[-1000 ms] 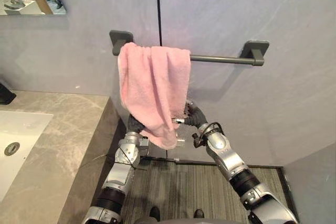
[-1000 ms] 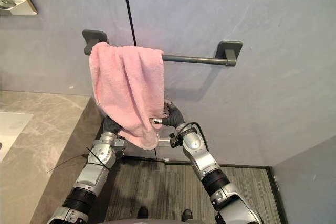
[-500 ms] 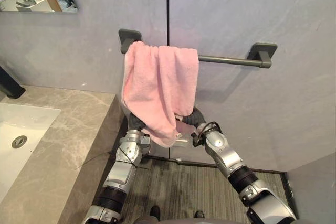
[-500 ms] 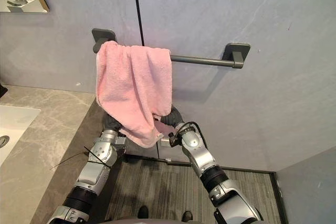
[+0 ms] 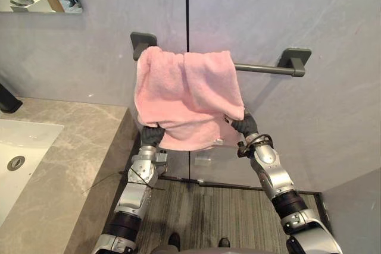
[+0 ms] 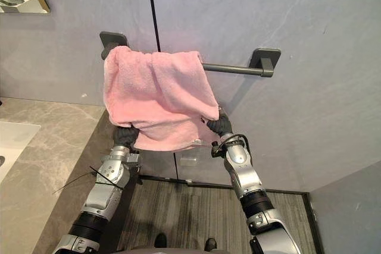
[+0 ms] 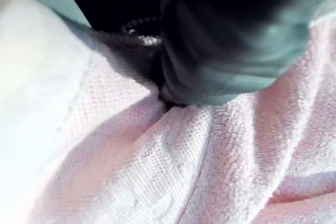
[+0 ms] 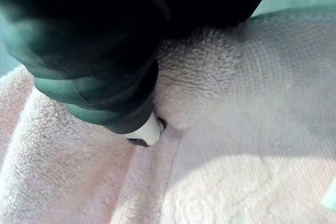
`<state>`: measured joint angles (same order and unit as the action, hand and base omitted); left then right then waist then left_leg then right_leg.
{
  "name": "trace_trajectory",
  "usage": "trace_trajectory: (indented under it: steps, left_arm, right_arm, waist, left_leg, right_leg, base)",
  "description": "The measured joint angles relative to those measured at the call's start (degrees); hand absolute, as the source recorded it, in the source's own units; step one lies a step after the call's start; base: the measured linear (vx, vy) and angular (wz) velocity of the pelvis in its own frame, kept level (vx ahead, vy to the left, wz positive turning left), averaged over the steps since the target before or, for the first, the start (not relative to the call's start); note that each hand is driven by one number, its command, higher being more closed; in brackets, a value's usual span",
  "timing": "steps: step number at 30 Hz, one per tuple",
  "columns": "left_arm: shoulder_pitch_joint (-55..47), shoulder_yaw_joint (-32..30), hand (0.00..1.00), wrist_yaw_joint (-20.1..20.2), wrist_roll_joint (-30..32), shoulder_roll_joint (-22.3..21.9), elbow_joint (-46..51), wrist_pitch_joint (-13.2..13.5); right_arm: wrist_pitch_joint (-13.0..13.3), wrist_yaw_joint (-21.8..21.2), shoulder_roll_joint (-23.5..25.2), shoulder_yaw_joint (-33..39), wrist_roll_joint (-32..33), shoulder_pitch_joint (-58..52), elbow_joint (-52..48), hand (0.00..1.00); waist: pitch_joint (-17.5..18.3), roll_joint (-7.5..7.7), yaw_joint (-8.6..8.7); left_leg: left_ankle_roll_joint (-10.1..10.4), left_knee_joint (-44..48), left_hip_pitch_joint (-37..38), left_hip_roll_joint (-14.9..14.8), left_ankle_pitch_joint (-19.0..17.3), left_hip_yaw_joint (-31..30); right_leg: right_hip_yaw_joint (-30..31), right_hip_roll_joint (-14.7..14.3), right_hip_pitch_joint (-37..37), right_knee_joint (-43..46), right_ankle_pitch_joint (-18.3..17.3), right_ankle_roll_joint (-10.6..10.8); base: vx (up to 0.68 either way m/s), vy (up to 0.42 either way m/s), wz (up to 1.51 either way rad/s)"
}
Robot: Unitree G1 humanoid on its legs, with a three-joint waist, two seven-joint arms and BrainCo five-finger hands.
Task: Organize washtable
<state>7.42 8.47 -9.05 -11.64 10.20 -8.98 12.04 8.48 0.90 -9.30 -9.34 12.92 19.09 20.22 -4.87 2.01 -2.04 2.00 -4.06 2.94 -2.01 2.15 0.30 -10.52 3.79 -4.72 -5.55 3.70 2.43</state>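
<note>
Standing right by the wall for this one. The pink towel [image 5: 181, 87] is draped over the dark towel bar [image 5: 265, 69], bunched toward the bar's left bracket with the right stretch of bar bare.

Both hands are on the lower hem. The left hand [image 5: 152, 136] has the corner nearest the stone tabletop [image 5: 71, 159], and the right hand [image 5: 245, 125] has the opposite corner. The hem runs nearly straight between them, lifted a bit instead of hanging loose.

In the wrist views the terry puckers right where each hand bites in, so I'd say both are pinching the cloth, not just resting on it.

My guess on the wide hold is that they're pulling the hem flat so it hangs square. Next would be sliding it toward the middle of the bar. The risk is tugging it off the bar entirely.
</note>
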Motion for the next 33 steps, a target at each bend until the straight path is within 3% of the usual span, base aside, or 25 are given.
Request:
trace_trajectory:
  steps: [5, 33]
  left_arm:
    - [0.0, 0.0, 1.00, 0.2, 0.0, -0.9, 0.0, 0.0]
    - [0.5, 2.1, 1.00, 1.4, 0.0, -3.7, -0.1, -0.6]
  right_arm:
    - [0.1, 0.2, 0.6, 2.5, 0.1, -0.8, -3.3, 1.00]
    - [0.1, 0.5, 2.2, 7.7, 0.4, -5.5, -3.6, 1.00]
  waist:
    - [0.0, 0.06, 1.13]
    - [0.0, -0.07, 3.23]
  left_leg:
    - [0.0, 0.0, 0.0, 0.0, 0.0, 0.2]
    - [0.0, -1.0, 0.4, 0.1, 0.0, 1.4]
  right_leg:
    - [0.1, 0.0, 0.1, 0.0, 0.0, 0.0]
    - [1.4, 0.1, 1.0, 0.4, -0.4, 0.3]
  base:
    - [0.00, 0.000, 0.00]
    - [-0.01, -0.003, -0.02]
